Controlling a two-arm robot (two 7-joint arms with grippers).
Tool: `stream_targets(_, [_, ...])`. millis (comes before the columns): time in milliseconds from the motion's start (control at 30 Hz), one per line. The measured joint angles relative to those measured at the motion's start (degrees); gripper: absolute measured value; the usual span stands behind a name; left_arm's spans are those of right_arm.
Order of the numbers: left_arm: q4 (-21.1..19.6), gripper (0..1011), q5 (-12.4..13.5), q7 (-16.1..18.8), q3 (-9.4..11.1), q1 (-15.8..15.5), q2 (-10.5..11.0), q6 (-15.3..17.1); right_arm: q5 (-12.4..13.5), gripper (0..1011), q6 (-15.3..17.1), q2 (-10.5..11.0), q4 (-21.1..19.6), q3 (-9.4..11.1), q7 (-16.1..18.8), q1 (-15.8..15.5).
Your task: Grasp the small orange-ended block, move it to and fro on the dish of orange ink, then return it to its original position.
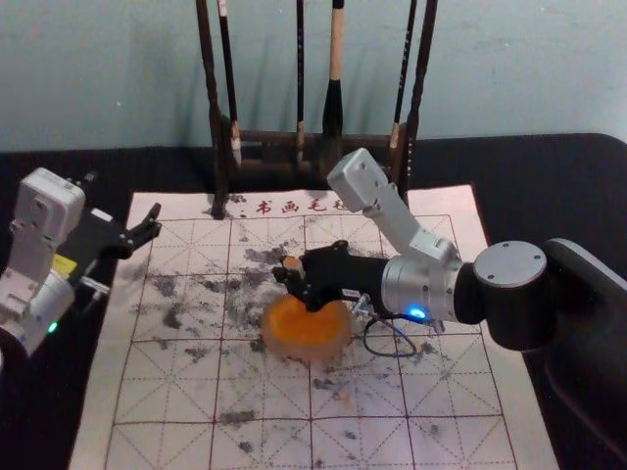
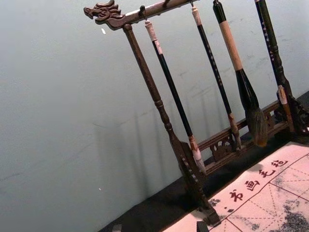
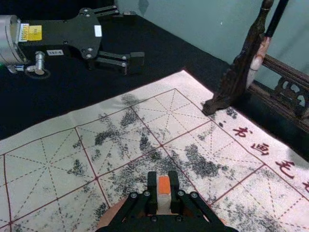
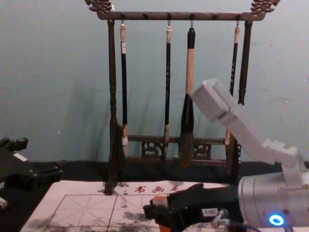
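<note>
My right gripper [image 1: 290, 276] is shut on the small block [image 1: 291, 262], above the left back part of the dish of orange ink [image 1: 306, 327]. In the right wrist view the block [image 3: 164, 187] shows an orange end and a pale side, pinched between the fingertips of the right gripper [image 3: 163, 193]; part of the dish's rim [image 3: 110, 212] peeks out behind the fingers. The chest view has the block [image 4: 160, 200] roughly upright, with orange above and below the fingers. My left gripper [image 1: 149, 225] stays parked open at the mat's left back edge; its tips barely show at the bottom of the left wrist view.
An ink-stained gridded mat [image 1: 260, 392] lies on the black table [image 1: 568, 176]. Behind it stands a dark wooden rack [image 4: 112, 96] with several hanging brushes, including a thick one [image 4: 187, 113]. The rack's feet reach the mat's back edge.
</note>
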Motion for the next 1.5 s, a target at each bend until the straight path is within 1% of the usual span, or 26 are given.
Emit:
stream_targets(567, [0.0,1001,0.0,0.0,0.0,0.0,0.0,0.0,-0.18,112,-0.11,0.51,-0.62,1.11,-0.31,-1.04])
stream_targets(667, [0.0,1001,0.0,0.0,0.0,0.0,0.0,0.0,0.0,112,-0.87,0.63,-1.09,1.55,-0.45,-1.5])
stream_targets(733, [0.0,1001,0.0,0.0,0.0,0.0,0.0,0.0,0.39,112,-3.19,0.95,-2.29,2.41,-0.91,-2.67])
stream_targets(767, [0.0,1001,0.0,0.0,0.0,0.0,0.0,0.0,0.39,112,-3.19,0.95,-2.29,2.41,-0.91,-2.67])
stream_targets(800, [0.0,1001,0.0,0.0,0.0,0.0,0.0,0.0,0.49,111,-5.18,1.16,-2.98,2.97,-1.31,-3.57])
stream_targets(867, [0.0,1001,0.0,0.0,0.0,0.0,0.0,0.0,0.64,111,-7.28,1.37,-3.66,3.68,-1.72,-4.57])
stream_targets(900, [0.0,1001,0.0,0.0,0.0,0.0,0.0,0.0,0.97,111,-9.8,1.6,-4.3,4.46,-1.99,-5.74])
stream_targets(1000, [0.0,1001,0.0,0.0,0.0,0.0,0.0,0.0,1.69,112,-13.15,1.94,-5.16,5.81,-2.25,-7.55])
stream_targets(1033, [0.0,1001,0.0,0.0,0.0,0.0,0.0,0.0,2.25,111,-15.16,2.17,-5.8,6.65,-2.37,-8.68])
stream_targets(1067, [0.0,1001,0.0,0.0,0.0,0.0,0.0,0.0,2.49,112,-16.01,2.28,-6.16,7.07,-2.45,-9.33])
stream_targets(1100, [0.0,1001,0.0,0.0,0.0,0.0,0.0,0.0,3.01,111,-17.68,2.55,-7.09,8.11,-2.82,-10.51])
stream_targets(1200, [0.0,1001,0.0,0.0,0.0,0.0,0.0,0.0,3.41,112,-19.54,2.91,-8.73,9.53,-3.79,-12.38])
stream_targets(1233, [0.0,1001,0.0,0.0,0.0,0.0,0.0,0.0,3.46,111,-20.41,3.14,-9.95,10.54,-4.85,-13.63])
stream_targets(1300, [0.0,1001,0.0,0.0,0.0,0.0,0.0,0.0,3.4,111,-20.91,3.28,-11.31,11.51,-6.26,-14.95])
stream_targets(1333, [0.0,1002,0.0,0.0,0.0,0.0,0.0,0.0,3.24,111,-21.12,3.36,-12.5,12.49,-7.62,-16.23])
stream_targets(1400, [0.0,1001,0.0,0.0,0.0,0.0,0.0,0.0,2.95,112,-21.16,3.42,-13.7,13.45,-9.18,-17.54])
stream_targets(1433, [0.0,1001,0.0,0.0,0.0,0.0,0.0,0.0,2.63,111,-21.12,3.43,-14.81,14.43,-10.85,-19.06])
stream_targets(1500, [0.0,1001,0.0,0.0,0.0,0.0,0.0,0.0,2.41,111,-20.92,3.43,-15.83,15.39,-12.38,-20.39])
